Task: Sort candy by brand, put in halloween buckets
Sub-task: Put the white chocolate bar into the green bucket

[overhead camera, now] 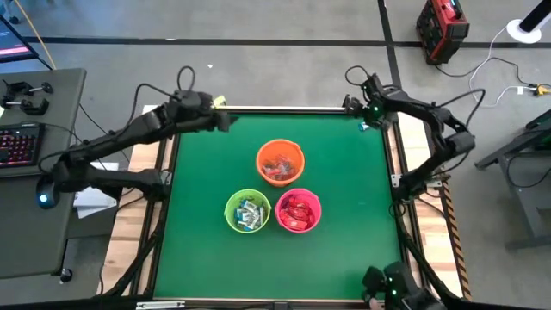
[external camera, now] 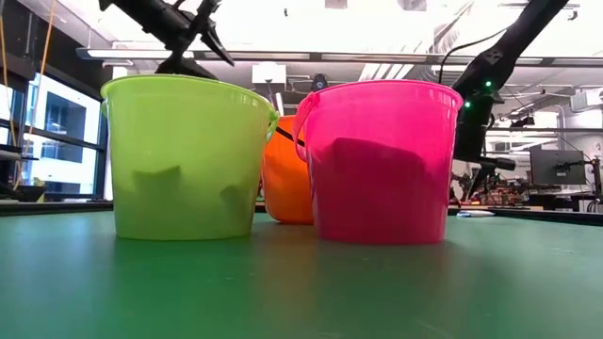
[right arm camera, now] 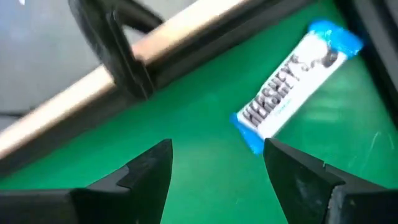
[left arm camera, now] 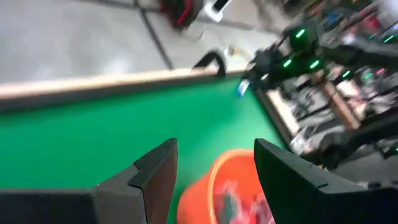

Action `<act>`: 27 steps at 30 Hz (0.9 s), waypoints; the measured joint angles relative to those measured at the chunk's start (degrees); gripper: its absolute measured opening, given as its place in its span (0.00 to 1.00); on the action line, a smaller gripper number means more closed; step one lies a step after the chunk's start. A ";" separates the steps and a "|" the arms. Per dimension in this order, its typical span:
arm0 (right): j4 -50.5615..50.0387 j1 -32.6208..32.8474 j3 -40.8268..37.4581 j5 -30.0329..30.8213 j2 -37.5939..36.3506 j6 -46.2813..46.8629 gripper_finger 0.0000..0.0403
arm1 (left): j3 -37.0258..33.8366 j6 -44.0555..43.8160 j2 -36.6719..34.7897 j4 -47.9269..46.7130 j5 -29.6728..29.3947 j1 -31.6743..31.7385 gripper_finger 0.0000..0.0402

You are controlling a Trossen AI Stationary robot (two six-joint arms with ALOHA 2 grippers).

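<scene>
Three buckets stand mid-table: orange [overhead camera: 281, 162] at the far side, lime green [overhead camera: 248, 212] and hot pink [overhead camera: 298, 210] nearer. Each holds candy: mostly red and pink in the orange, blue-and-white in the green, red in the pink. One blue-and-white Hershey's candy [right arm camera: 292, 84] lies flat on the green mat by the far right corner [overhead camera: 365, 127]. My right gripper [right arm camera: 217, 162] hovers open just above and beside it, pointing steeply down. My left gripper [left arm camera: 214, 168] is open and empty near the far left corner [overhead camera: 225, 121], facing the orange bucket [left arm camera: 230, 193].
A wooden rail [right arm camera: 74, 106] runs along the table's far edge, with a black bracket [right arm camera: 118, 50] close to the loose candy. A desk with a keyboard [overhead camera: 21, 142] stands beyond the left edge. The green mat [overhead camera: 344, 258] around the buckets is bare.
</scene>
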 joint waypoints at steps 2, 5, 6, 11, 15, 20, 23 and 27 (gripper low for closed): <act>0.20 -0.28 1.68 0.74 1.51 2.13 0.61 | 0.00 0.93 0.00 3.29 1.67 2.52 0.50; -2.78 -1.21 3.19 0.83 3.90 5.95 0.61 | 0.02 0.99 0.31 7.75 4.64 6.57 0.50; -3.08 -1.46 3.69 1.20 4.45 7.30 0.61 | 0.02 1.21 0.56 8.85 5.65 7.95 0.50; -5.24 -2.09 6.37 4.00 6.69 15.44 0.60 | 0.04 5.37 3.20 10.99 11.94 14.68 0.50; -7.17 -2.36 8.65 5.43 8.73 18.91 0.58 | 0.04 7.48 6.60 10.75 17.59 18.70 0.50; -13.22 -2.38 13.01 6.30 13.75 21.28 0.56 | 0.04 10.53 11.22 10.78 23.87 21.13 0.50; -17.66 -2.36 15.97 5.11 17.39 21.57 0.55 | 0.04 10.74 13.47 10.78 27.53 21.92 0.50; -21.55 -2.20 18.65 5.08 20.78 21.44 0.55 | 0.04 12.43 15.30 10.79 31.00 22.27 0.50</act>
